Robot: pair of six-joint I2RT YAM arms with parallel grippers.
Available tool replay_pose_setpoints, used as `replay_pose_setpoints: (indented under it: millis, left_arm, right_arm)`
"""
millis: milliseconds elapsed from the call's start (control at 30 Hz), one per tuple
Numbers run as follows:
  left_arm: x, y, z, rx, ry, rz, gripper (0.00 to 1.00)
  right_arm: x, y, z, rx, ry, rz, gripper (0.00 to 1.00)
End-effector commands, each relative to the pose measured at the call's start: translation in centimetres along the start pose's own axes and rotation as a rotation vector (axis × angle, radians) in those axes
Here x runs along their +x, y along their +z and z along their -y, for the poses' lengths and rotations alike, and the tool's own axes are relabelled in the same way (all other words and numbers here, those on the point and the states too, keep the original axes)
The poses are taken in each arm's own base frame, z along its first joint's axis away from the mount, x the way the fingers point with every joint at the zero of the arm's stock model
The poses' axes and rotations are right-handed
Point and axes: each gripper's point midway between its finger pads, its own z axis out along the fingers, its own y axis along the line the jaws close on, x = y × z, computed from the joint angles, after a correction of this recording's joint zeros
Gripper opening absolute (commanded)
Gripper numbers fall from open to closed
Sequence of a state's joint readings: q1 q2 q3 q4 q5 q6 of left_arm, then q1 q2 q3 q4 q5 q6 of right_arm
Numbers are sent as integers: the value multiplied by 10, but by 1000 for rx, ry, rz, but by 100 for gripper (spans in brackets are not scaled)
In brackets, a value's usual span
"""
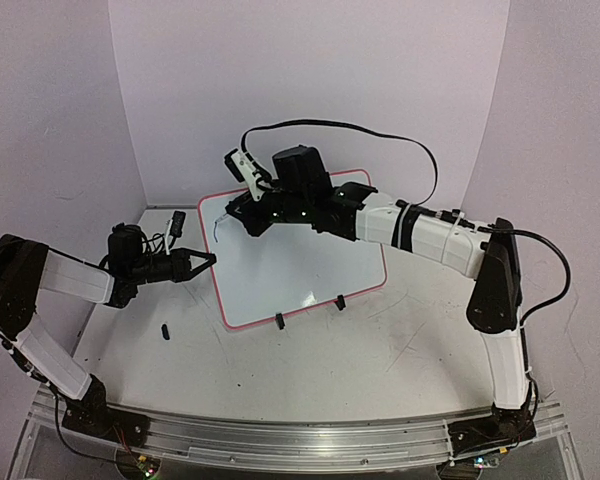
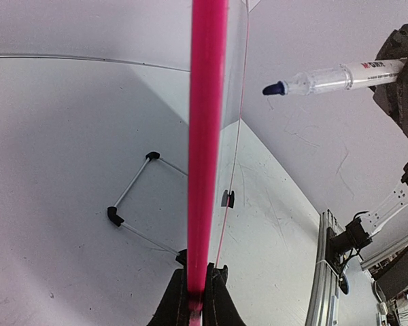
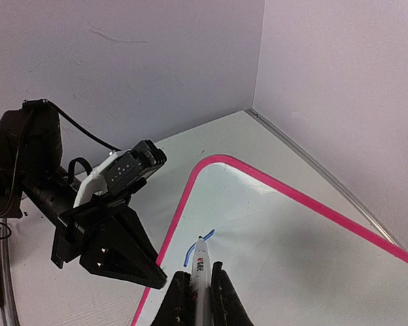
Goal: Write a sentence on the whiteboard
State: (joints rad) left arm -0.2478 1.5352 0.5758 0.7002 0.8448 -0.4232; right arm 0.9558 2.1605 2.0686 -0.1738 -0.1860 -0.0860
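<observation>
Left hand (image 1: 209, 260) clamps shut on the left pink rim of the whiteboard (image 1: 310, 270); the board extends rightward from it over the tabletop (image 1: 400, 360). Right hand (image 3: 198, 295), above the board's far-left corner, grips a marker (image 3: 202, 261), tip near a short blue stroke (image 3: 188, 257).

Seen from above, the right arm (image 1: 430, 235) hid the top of the whiteboard (image 1: 300, 270), and any lettering on it was too small to read. From the right wrist, the whiteboard ran off the right and bottom edges (the marker (image 3: 201, 261) barrel vanished inside the right pincer (image 3: 198, 277)); the blue stroke (image 3: 188, 257) by its tip spelled nothing legible.
</observation>
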Motion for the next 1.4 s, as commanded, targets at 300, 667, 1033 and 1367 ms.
replay_pose_setpoints:
  millis: [300,667,1033,1367]
  left_arm:
    - [-12,5,-2,-1,5,16,0]
    - [-12,4,-1,1,5,16,0]
    - [-13,4,-1,-2,8,18,0]
    - [-11,4,-2,-4,6,15,0]
  right_arm:
    - [-8,3,-4,-36,16,28,0]
    - [1,9,2,-9,16,-1,0]
    - [3,5,15,71,2,-12,0]
    - [2,-10,26,130,-7,-15,0]
